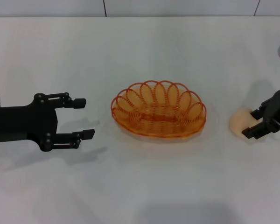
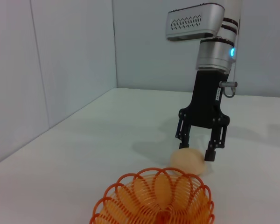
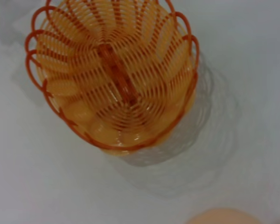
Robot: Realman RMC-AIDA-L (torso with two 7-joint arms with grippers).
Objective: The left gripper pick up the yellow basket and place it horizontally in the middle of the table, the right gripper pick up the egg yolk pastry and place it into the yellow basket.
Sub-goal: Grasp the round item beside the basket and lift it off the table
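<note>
My right gripper [image 1: 253,124], fingers spread, is straddling the egg yolk pastry [image 1: 240,122]; my left gripper [image 1: 82,118] is hovering spread beside the yellow basket [image 1: 158,110].

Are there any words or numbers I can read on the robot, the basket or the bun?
No text here is readable.
Small white label on the right gripper: marks too small to read.
Yellow basket: no writing.
Egg yolk pastry: no writing.
Left gripper: no label shows.
Table: plain white, no signs.
</note>
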